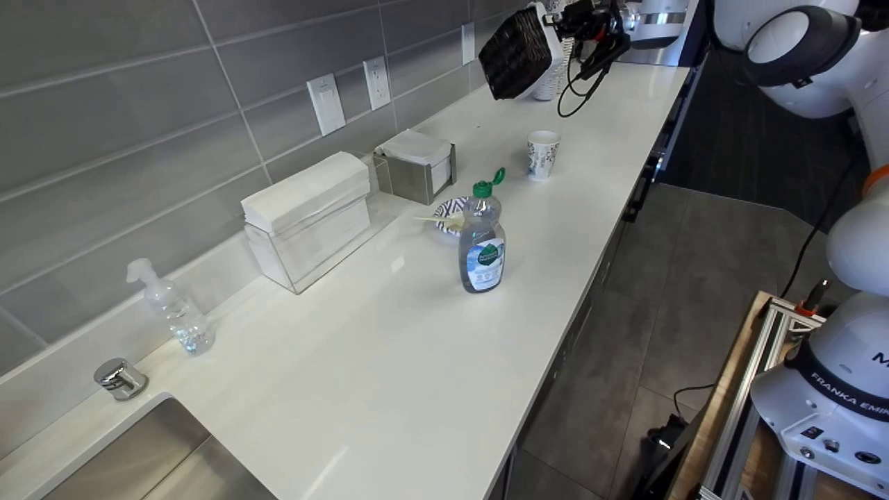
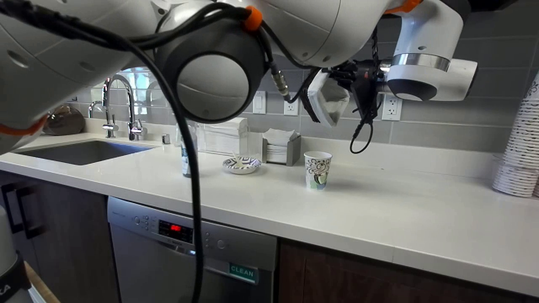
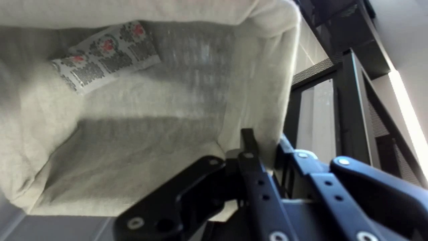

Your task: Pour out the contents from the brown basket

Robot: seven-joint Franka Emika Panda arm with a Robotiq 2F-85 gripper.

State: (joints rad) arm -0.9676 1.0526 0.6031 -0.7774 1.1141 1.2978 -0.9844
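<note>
Our brown basket is up in the air over the desk, tipped on its side. The packet inside could snag in the baggy cloth liner and never drop. The end effector is clamped on just one edge, so a harder tilt might make the basket twist or slip. Depth's tough to judge here, but the paper cup may be under the spill. As for the arm, we've got it stretched out high, with the end effector pointing sideways.
</note>
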